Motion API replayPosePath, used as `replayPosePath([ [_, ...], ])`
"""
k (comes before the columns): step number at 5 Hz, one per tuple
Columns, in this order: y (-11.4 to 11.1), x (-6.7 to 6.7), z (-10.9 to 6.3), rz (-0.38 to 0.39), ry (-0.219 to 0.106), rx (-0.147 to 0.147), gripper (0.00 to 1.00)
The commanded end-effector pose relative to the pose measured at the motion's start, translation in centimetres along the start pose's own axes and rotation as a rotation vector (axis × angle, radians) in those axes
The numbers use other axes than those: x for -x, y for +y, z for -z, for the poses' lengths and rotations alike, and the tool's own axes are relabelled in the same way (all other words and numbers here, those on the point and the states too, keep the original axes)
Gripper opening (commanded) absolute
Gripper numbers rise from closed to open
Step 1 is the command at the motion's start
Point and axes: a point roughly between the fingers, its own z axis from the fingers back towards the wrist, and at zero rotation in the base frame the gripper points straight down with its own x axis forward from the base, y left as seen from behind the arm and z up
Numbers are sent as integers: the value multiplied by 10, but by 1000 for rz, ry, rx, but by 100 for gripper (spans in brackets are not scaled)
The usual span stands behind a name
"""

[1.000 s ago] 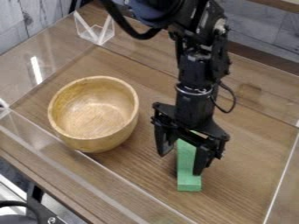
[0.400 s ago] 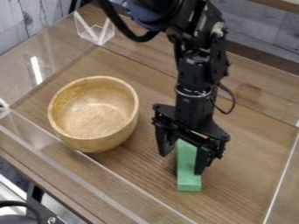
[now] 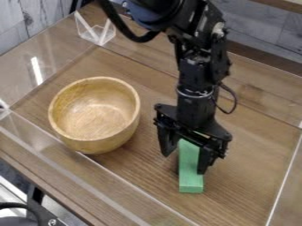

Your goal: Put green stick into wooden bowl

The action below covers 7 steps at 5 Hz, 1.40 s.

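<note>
The wooden table carries all items and is enclosed by a low clear wall along its near edge. The black robot arm descends from the top of the view and stands to the right of the wooden bowl, pointing straight down. The wooden bowl sits upright on the table, interior bare. The gripper is just right of the bowl, jaws spread wide and straddling the upper end of the green stick without visibly clamping it. The green stick lies flat on the table, right of the bowl and apart from it, its near end extending toward the clear wall.
</note>
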Motion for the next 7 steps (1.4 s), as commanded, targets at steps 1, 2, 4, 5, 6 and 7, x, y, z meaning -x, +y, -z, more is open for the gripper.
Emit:
replayPosePath([
  [1, 0, -7, -14, -19, -69, 9, 100],
  [2, 1, -9, -14, -27, -82, 10, 100],
  [4, 2, -11, -15, -44, -105, 13, 100],
  [5, 2, -13, -16, -52, -114, 15, 100],
  [6, 3, -14, -16, -60, -124, 16, 100],
  [7, 3, -15, -15, -68, -134, 16, 100],
])
